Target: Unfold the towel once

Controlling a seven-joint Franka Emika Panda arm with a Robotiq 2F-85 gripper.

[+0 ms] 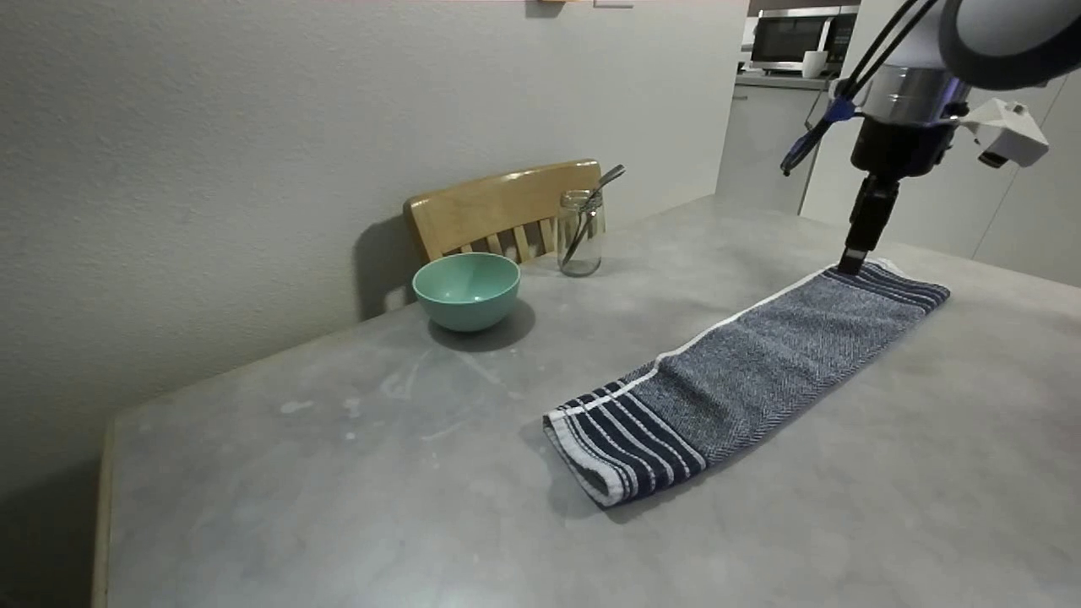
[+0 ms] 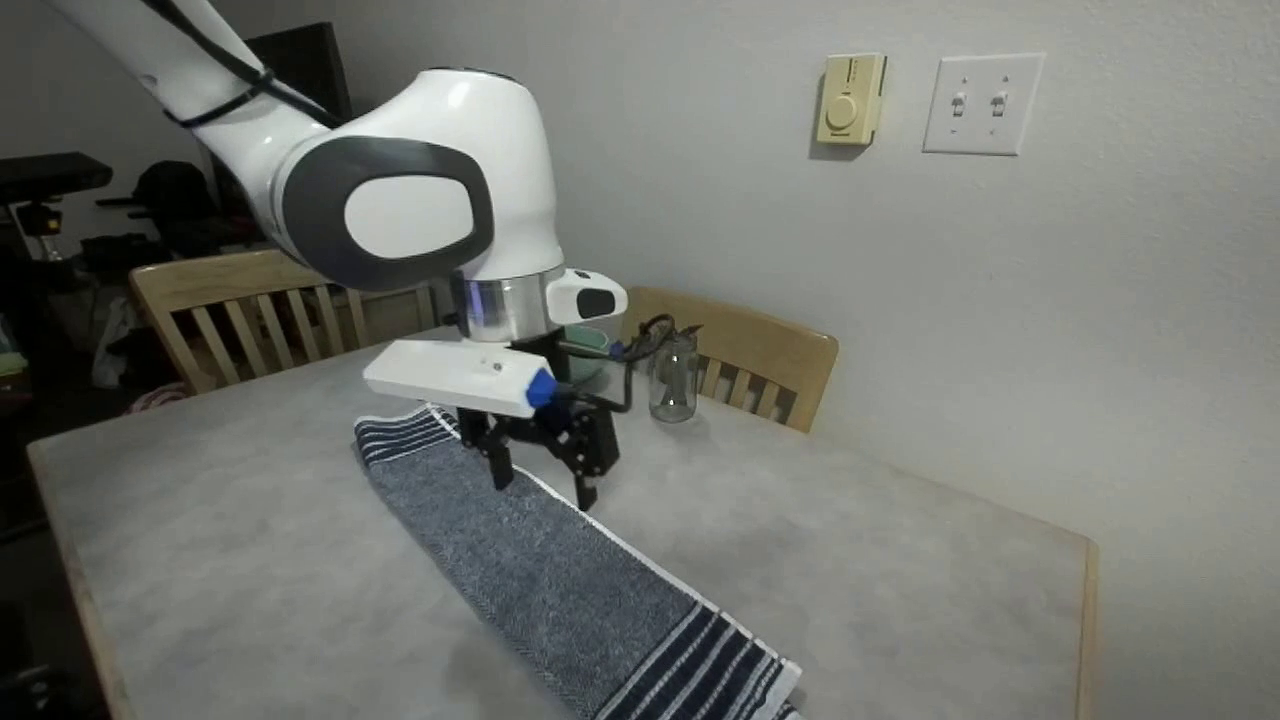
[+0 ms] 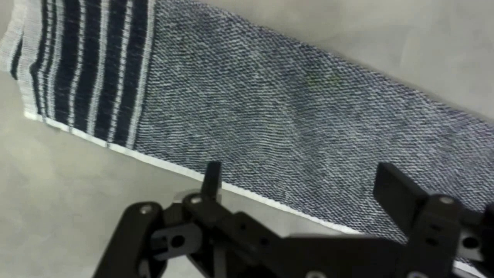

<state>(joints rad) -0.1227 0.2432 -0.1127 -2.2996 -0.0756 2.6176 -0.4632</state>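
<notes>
Wrist view: the gripper (image 3: 299,166) hangs, jaws wide, gripping nothing, at the towel (image 3: 266,108) — which lies folded (layers show at one end), so unfolding seems unstarted.

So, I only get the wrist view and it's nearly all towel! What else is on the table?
Observer: A teal bowl stands upright on the table, in an exterior view.
Operator: Cool! Is anything near the bowl?
Observer: Yes, a clear glass jar with a metal utensil poking out of the top.
Operator: And the end of the towel that my picture cuts off, is it plain?
Observer: No, both exterior views show dark navy and white stripes at each end, so that one is striped too.
</notes>
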